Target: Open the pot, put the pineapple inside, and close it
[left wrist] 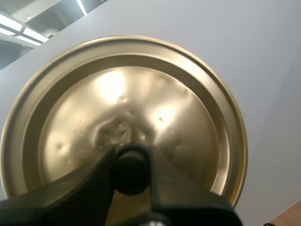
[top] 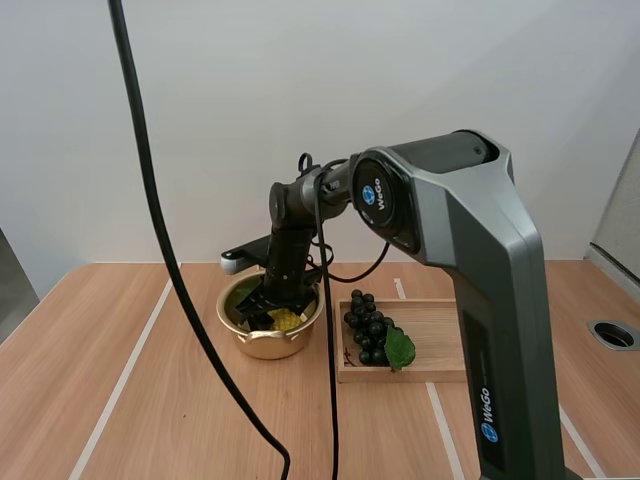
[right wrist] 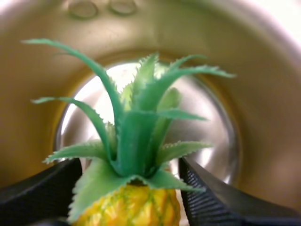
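The gold pot stands open on the table, left of the tray. My right gripper reaches down into it, open around the yellow pineapple. From the right wrist, the pineapple with its green crown sits between the two black fingers of the right gripper, low inside the pot's shiny wall. My left gripper is shut on the black knob of the gold lid and holds the lid up against a white wall.
A wooden tray lies right of the pot with a bunch of dark grapes at its left end. Bare wooden table with white lines spreads to the left and front of the pot.
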You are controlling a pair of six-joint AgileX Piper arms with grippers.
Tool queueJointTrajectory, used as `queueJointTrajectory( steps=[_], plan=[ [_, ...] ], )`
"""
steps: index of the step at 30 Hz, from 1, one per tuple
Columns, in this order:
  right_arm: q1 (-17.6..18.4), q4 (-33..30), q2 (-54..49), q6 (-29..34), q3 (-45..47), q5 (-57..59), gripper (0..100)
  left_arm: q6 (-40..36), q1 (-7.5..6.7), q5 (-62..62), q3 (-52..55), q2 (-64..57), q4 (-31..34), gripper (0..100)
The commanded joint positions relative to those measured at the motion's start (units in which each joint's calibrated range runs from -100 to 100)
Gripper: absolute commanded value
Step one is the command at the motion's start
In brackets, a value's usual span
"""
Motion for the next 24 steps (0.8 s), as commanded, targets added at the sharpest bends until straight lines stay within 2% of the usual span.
queueJointTrajectory(
  steps=[1,14,18,24],
  plan=[
    [-0.6,-3.6,-3.7,-0.3,0.2,1.3,100,-0.2,-0.06,-1.2,-0.2,-0.5,0.6,0],
    [-0.6,-3.4,-18.9,-0.3,0.2,-3.0,100,-0.1,-0.06,0.7,-0.2,-0.5,0.6,0],
    [-0.7,-5.4,-24.5,-0.2,0.1,-3.0,100,-0.1,-0.06,0.9,-0.2,-0.5,0.6,0],
    [-1.6,-11.7,-35.0,2.9,0.1,-3.0,100,-0.1,-0.06,1.5,-0.2,-0.5,0.6,0]
  ],
)
